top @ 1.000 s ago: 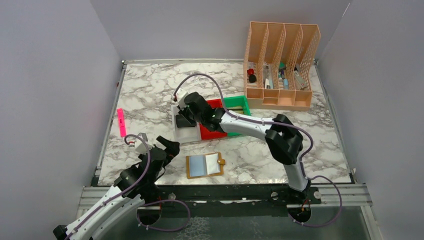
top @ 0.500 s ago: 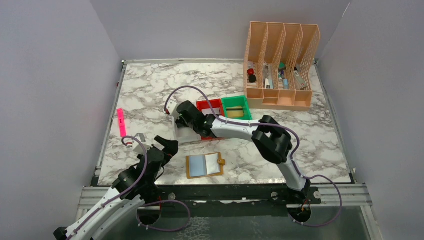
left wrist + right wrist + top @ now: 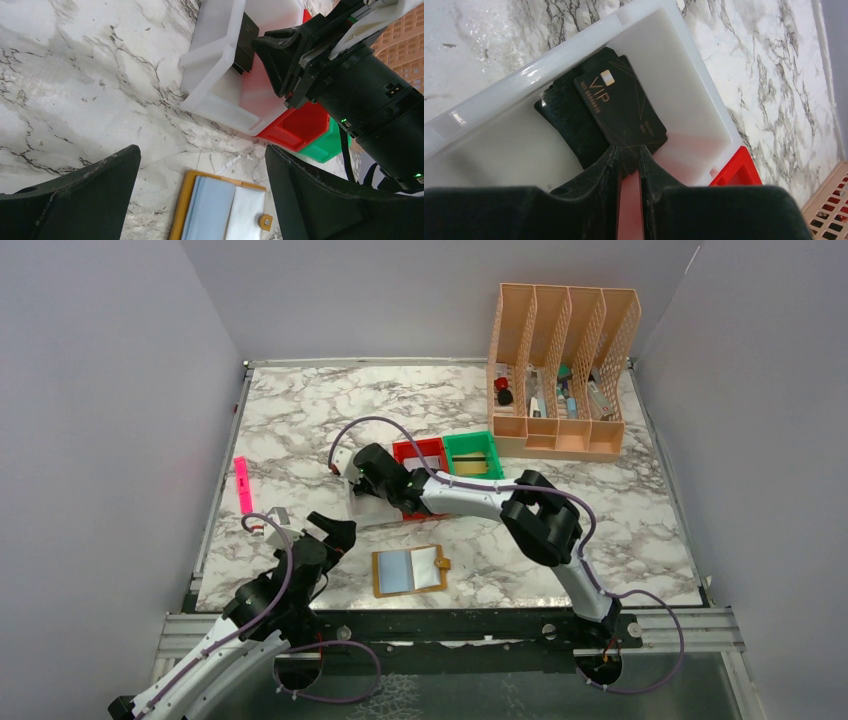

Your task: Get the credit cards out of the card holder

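Right end effector (image 3: pixel 629 152) sat low inside the white bin (image 3: pixel 489 107), fingers slightly parted at the near corner of a black card (image 3: pixel 621 112) marked "VIP". Only a thin slit showed between the fingers. That card lay flat on a second dark card (image 3: pixel 569 125) on the bin floor. We judged this step to be depositing a card, with release just made.

Left end effector (image 3: pixel 330 535) hovered above the worktop (image 3: pixel 300 420), released, jaws spread wide, holding nothing.

The card holder (image 3: pixel 410 571) lay flat on the worktop near the front edge, between the two arm bases. It was apart from the white bin, which sat on its far side, with the red bin (image 3: pixel 420 450) and green bin (image 3: pixel 472 455) further off to the right. It lay open, with a pale blue panel on the left, a whiter one on the right and a small tab (image 3: pixel 443 563) on its right side. We could not tell whether any cards remained inside.

Key relation: the holder's long axis ran left to right, slightly tilted. It lay just to the right of the left end effector, and nearward and right of the right one. The left arm was clearly the nearer. We judged that any next pull would have to come along the panel openings, with the holder pinned against sliding.
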Controlling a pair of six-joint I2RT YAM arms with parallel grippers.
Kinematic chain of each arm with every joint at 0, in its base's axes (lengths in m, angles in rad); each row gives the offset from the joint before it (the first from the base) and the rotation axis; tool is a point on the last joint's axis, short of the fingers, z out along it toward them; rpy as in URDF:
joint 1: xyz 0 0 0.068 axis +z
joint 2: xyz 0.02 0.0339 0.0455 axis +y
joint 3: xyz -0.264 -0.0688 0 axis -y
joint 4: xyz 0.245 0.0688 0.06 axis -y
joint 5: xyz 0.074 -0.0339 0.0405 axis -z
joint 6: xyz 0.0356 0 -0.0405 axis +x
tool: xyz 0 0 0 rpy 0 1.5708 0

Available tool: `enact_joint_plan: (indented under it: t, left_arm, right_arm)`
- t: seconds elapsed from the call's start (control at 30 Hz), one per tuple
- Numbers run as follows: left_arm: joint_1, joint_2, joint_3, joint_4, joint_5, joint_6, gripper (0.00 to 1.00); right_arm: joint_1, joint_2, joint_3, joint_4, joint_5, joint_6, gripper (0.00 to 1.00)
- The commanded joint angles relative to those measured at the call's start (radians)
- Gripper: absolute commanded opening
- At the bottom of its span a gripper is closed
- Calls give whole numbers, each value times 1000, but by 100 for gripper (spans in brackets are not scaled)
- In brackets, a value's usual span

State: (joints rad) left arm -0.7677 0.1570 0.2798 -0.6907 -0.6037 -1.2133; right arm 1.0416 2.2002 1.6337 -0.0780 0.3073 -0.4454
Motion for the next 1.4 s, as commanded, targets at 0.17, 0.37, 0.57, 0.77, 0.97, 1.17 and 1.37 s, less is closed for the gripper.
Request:
enact_joint_plan:
  t: [0.17, 0.37, 0.57, 0.77, 0.97, 1.17, 1.37]
  left_arm:
    - [3, -27, -20, -12, -13, -8, 99]
    - [3, -31, -17, -12, -13, -1, 99]
    - [2, -28, -5, -10, -6, 19, 99]
    - [2, -18, 11, -6, 12, 61, 96]
    - [2, 52, -3, 130, 135, 170, 91]
    - [1, 275, -14, 333, 388, 276, 84]
    - [2, 450, -11, 445, 545, 334, 76]
  right_arm:
    - [6, -57, -41, 3, -48, 71, 23]
    - [5, -131, -95, 33, 33, 204, 23]
    - [4, -340, -277, 66, 38, 459, 24]
    - [2, -616, -600, 109, -44, 781, 39]
    - [2, -840, -898, 140, -231, 1041, 43]
    - [3, -962, -1111, 222, -368, 1246, 43]
    - [4, -974, -1227, 329, -440, 1337, 43]
